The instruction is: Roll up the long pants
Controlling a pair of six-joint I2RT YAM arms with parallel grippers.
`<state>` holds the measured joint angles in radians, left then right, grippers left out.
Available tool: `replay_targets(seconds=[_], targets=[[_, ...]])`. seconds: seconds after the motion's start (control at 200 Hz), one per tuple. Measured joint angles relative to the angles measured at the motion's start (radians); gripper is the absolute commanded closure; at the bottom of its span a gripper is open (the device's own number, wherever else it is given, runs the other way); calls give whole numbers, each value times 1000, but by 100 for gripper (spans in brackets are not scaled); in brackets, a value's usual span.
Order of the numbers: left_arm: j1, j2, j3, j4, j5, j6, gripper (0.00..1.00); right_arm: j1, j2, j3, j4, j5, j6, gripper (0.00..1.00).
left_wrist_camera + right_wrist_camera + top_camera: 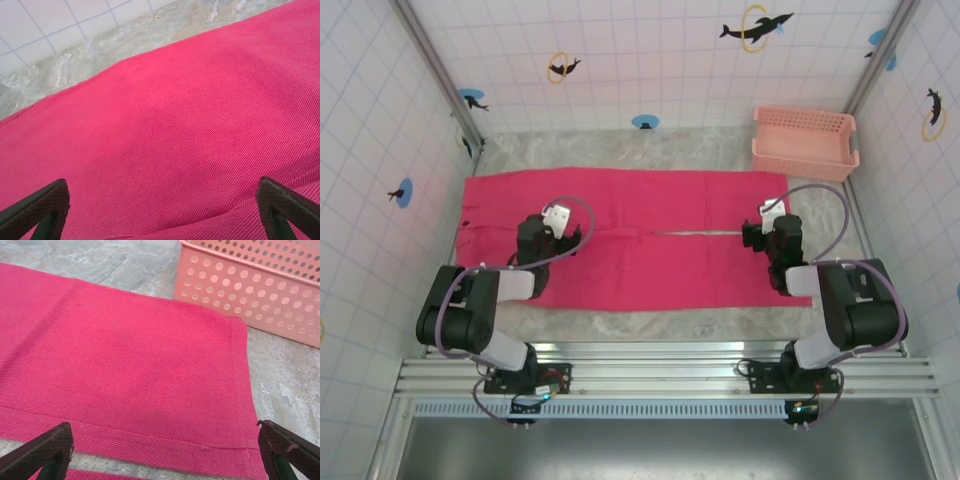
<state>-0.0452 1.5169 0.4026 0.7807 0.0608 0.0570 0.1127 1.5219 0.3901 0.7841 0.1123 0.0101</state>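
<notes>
Top external view: the pants (650,200) lie spread flat across the middle of the table (620,145), running left to right, waist end at the left and the two legs reaching right. A thin gap between the legs opens from mid-table toward the right end.

The left claw (554,222) hangs over the left part of the pants, near the waist end. In the left wrist view its two dark fingers (50,200) stand wide apart with nothing between them but the cloth (165,125) below; it has hold of nothing. Beyond the cloth's far edge a strip of marbled table (150,35) shows, then white tiled wall (50,30).

The right claw (765,228) hangs over the leg ends at the right, about over the gap. In the right wrist view it (165,435) is likewise spread wide and empty. Below it lies the far leg (125,365) with its stitched hem at the right, a sliver of bare table along its near edge, then the edge of the near leg.

The basket (805,150) stands in the far right corner of the table, just beside the far leg's hem corner. From the wrist its perforated wall (240,295) is close to the cloth; whether they touch I cannot tell.
</notes>
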Motion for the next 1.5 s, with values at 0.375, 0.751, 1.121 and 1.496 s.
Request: replay_targets(seconds=[0.375,0.751,1.121,1.496], targets=[[0,0,0,0,0,0,2,0,0,0,0,0,0,2],[0,-21,72,-155,-7,1,2,-4,-23,71,-155,18,10,3],[0,-111,766,-969,-171,-35,3,453,-323,428,-795,114,-128,8],[0,-190,806,-1276,-367,15,3,1047,-160,452,-1230,161,-191,23]])
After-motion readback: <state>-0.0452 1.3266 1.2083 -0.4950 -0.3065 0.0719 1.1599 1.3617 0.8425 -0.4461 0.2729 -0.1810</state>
